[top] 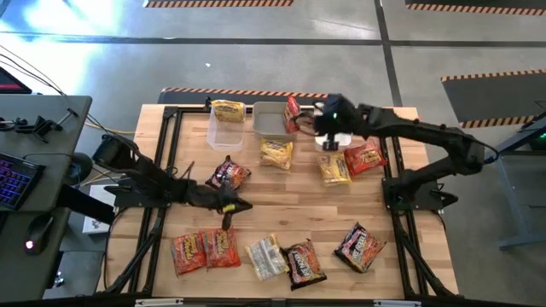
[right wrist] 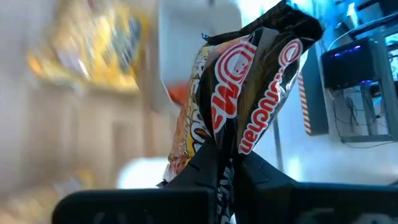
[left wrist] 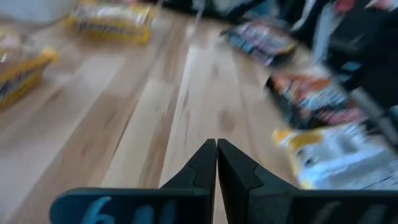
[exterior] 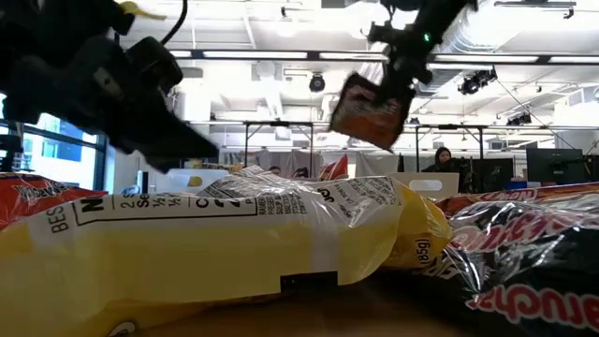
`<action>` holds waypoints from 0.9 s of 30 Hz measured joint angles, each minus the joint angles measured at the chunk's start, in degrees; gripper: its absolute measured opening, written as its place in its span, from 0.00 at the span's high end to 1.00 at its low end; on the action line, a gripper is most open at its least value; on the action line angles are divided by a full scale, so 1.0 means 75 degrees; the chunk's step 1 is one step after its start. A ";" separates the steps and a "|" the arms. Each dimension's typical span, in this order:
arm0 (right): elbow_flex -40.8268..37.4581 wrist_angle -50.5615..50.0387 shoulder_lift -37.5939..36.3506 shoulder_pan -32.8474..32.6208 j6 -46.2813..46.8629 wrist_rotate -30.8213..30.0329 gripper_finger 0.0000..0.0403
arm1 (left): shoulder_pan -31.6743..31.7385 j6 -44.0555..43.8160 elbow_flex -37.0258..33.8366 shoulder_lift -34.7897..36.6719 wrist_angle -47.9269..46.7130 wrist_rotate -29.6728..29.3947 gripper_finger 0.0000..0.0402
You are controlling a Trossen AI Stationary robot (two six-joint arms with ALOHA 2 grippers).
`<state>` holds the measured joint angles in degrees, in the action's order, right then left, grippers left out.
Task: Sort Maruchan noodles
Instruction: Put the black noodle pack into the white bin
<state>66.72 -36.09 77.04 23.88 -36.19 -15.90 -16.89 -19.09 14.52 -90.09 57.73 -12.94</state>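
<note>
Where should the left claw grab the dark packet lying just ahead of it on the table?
Probably its crimped end seam. The dark packet lies flat on the wood, tilted diagonally, so come straight down from above with the left claw, now shut, opened across the nearer, lower end. That thin edge pinches more easily than the puffy middle. The right claw is busy holding another packet by the tubs.

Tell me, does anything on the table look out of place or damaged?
Nothing looks damaged or spilled. One yellow packet stands in the clear tub. The right gripper holds a dark packet in the air by the other tub. The left gripper is shut, empty.
</note>
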 joint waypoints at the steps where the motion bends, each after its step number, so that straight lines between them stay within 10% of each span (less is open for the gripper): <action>1: 0.0000 -0.0074 0.0017 0.0308 -0.0398 0.0099 1.00 | 0.0189 0.0078 -0.0023 0.0001 0.0164 0.0263 0.98; 13: -0.0003 -0.0271 0.0660 0.2848 -0.3469 0.1136 1.00 | 0.2375 0.0565 -0.0010 0.0001 0.0411 0.2392 0.98; 27: -0.0003 0.0182 0.1873 0.3532 -0.4238 0.1419 1.00 | 0.3844 0.0559 -0.0010 0.0001 0.0406 0.3705 0.98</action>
<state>66.70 -34.73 91.08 50.37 -67.97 -5.26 11.94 -14.90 14.44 -90.08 60.77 14.85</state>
